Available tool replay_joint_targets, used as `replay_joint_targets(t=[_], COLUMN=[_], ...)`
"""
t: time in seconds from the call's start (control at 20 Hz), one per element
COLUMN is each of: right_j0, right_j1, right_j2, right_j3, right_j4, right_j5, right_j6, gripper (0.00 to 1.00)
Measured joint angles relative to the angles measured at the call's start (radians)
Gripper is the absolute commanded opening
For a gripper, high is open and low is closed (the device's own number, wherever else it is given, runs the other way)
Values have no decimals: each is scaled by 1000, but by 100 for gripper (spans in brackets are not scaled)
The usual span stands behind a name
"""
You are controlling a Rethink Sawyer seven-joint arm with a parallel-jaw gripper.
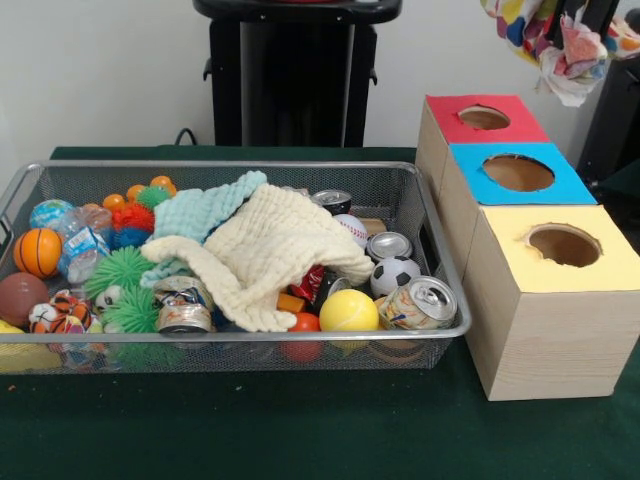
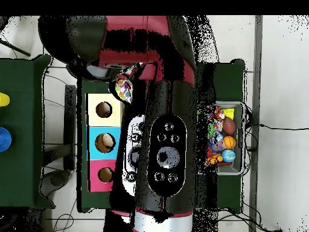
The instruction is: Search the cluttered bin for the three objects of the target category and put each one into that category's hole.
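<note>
1. Front view: the end effector (image 1: 575,45) hangs at 1 o'clock above the three boxes, gripping a patterned cloth (image 1: 572,62). Directly below, at 6 o'clock, the yellow box's hole (image 1: 564,244) gapes. The wire bin (image 1: 440,262) holds cream cloth (image 1: 280,250), balls and cans.
2. Overhead view: the arm hides most; the patterned cloth, held in the air, appears beside the yellow box (image 2: 104,109).
</note>
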State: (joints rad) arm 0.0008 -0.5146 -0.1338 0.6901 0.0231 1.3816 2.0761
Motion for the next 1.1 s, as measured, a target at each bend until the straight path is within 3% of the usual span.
replay_joint_targets(t=[1.1], right_j0=[-22], right_j1=[-110], right_j2=[60], right_j3=[283], right_j4=[-63], right_j5=[-243], right_j6=[0], gripper=[0])
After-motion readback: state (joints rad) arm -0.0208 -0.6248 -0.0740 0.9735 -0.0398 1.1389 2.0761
